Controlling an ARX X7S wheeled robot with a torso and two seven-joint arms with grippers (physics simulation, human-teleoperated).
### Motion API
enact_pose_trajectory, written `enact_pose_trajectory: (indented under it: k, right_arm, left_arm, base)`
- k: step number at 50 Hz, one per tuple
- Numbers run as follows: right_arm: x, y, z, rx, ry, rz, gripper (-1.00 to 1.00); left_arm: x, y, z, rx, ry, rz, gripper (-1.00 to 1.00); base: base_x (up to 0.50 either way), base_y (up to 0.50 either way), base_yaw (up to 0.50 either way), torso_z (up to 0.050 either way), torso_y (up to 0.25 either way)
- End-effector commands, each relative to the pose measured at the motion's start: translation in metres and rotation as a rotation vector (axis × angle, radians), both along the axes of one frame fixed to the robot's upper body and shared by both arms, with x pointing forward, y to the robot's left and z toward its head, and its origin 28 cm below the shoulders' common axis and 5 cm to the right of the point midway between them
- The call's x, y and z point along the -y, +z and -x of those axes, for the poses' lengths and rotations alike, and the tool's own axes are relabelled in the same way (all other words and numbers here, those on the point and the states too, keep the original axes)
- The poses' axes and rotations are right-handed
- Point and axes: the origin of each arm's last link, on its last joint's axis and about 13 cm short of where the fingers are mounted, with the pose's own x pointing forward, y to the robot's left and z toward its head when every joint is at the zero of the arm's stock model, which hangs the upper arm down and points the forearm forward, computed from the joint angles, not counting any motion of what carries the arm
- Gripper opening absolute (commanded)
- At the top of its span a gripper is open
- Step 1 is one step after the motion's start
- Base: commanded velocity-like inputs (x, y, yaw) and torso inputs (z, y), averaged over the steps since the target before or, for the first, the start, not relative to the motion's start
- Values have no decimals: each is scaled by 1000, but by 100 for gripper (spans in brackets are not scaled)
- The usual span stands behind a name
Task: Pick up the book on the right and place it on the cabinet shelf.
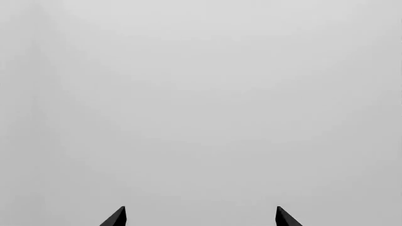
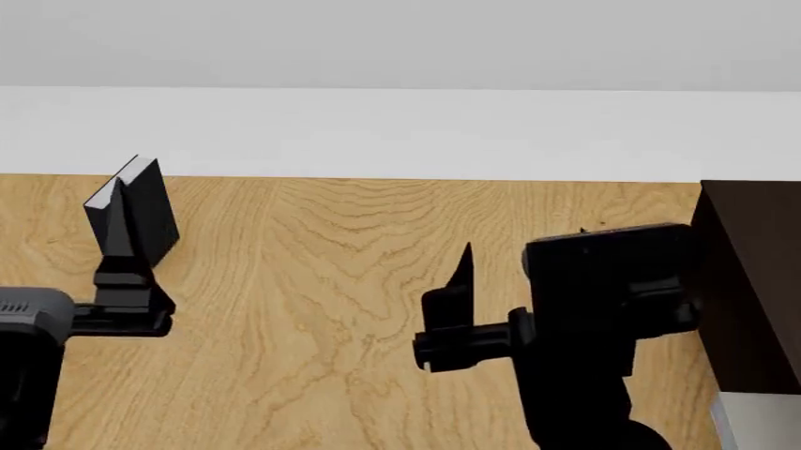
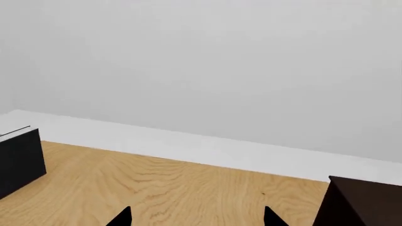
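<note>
Only a corner of a light grey book [image 2: 759, 424] shows at the bottom right of the head view, just in front of the cabinet shelf [image 2: 755, 281], a big dark brown box at the table's right side. The cabinet shelf [image 3: 364, 202] also appears in the right wrist view. My right gripper [image 2: 463, 272] hovers over the middle of the table, left of the cabinet, open and empty [image 3: 197, 219]. My left gripper [image 2: 119, 230] is at the far left, open [image 1: 201, 219], facing a blank grey wall.
A black book [image 2: 148, 208] with a white page edge stands upright at the back left, right behind my left gripper, and shows in the right wrist view as the black book [image 3: 19, 160]. The wooden table [image 2: 313, 281] ends at a white wall behind.
</note>
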Motion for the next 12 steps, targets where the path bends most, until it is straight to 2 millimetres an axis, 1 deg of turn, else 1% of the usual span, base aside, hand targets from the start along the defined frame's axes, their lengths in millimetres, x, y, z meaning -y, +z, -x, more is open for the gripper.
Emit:
enact_pose_trajectory:
  k: [1, 12]
  right_arm:
    - [-4, 14, 13, 71, 11, -13, 100]
    - [-9, 29, 27, 136, 32, -5, 100]
  left_arm:
    - [0, 4, 3, 29, -10, 33, 100]
    - [-1, 6, 4, 46, -9, 55, 100]
  base:
    - [0, 0, 0, 0, 0]
    - [0, 0, 0, 0, 0]
